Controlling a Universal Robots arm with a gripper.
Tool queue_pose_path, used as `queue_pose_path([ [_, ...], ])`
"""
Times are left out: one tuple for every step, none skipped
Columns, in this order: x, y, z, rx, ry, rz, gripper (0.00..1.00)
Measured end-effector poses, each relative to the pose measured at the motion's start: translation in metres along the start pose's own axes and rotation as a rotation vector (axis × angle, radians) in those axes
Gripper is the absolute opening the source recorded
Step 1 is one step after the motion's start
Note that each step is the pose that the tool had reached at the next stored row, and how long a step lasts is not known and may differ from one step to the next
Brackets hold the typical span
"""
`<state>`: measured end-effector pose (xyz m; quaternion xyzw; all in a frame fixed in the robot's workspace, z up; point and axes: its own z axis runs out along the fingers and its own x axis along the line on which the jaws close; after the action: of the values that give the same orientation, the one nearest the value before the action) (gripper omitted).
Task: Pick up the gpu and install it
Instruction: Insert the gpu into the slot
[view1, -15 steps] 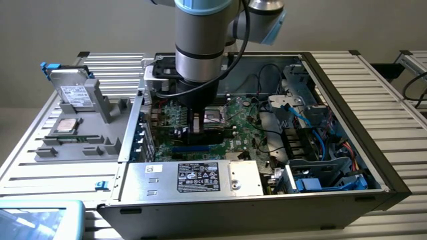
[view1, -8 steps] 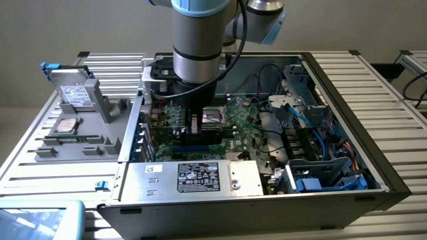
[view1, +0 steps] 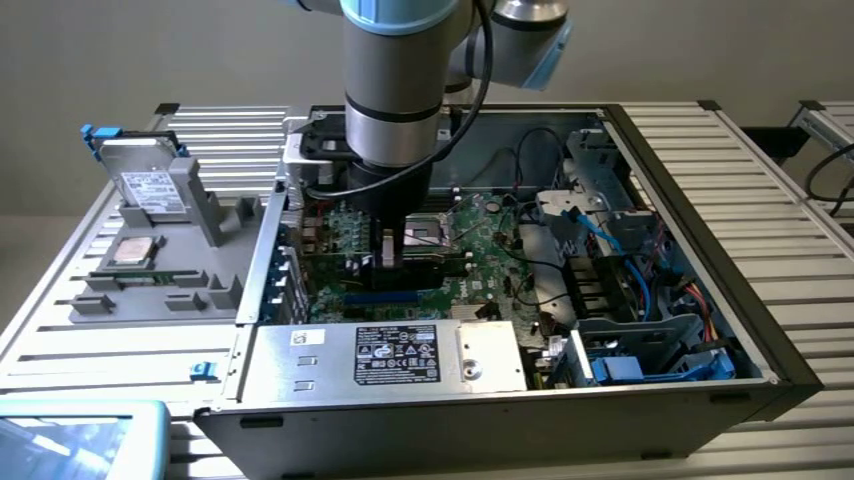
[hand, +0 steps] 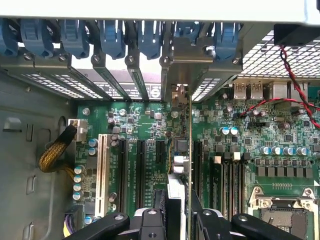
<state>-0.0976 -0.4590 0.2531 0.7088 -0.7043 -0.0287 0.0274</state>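
Inside the case (view1: 467, 435), gripper (hand: 180, 222) clamps the gpu (hand: 190, 145); card upright over motherboard (hand: 140, 120).

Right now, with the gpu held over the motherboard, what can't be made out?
- Wrist view: the gpu shows edge-on, so its faces and whether it is seated cannot be told.
- Wrist view: the gripper is cut off by the picture's edge.
- Exterior view: the arm hides the gpu's contact with the motherboard.

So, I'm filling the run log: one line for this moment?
stage: install | claw: closed on gpu | gpu: edge-down over motherboard slots | seated: unclear
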Motion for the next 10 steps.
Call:
queue_pose_path([
  [-0.0001,0.0000,0.0000,0.0003,0.0001,0.000,0.29],
  [-0.0002,0.0000,0.0000,0.0009,0.0001,0.000,0.29],
  [-0.0002,0.0000,0.0000,0.0015,0.0001,0.000,0.29],
  [-0.0002,-0.0001,0.0000,0.0020,0.0001,0.000,0.29],
  [-0.0002,-0.0001,0.0000,0.0023,0.0000,0.000,0.29],
  [-0.0003,-0.0001,0.0000,0.0026,0.0001,0.000,0.29],
  [-0.0005,-0.0001,0.0001,0.0027,0.0000,0.000,0.29],
  [-0.0007,-0.0001,0.0001,0.0027,0.0000,0.000,0.29],
  [-0.0009,0.0000,0.0003,0.0028,-0.0001,0.001,0.29],
  [-0.0010,0.0005,0.0004,0.0027,-0.0001,0.001,0.29],
])
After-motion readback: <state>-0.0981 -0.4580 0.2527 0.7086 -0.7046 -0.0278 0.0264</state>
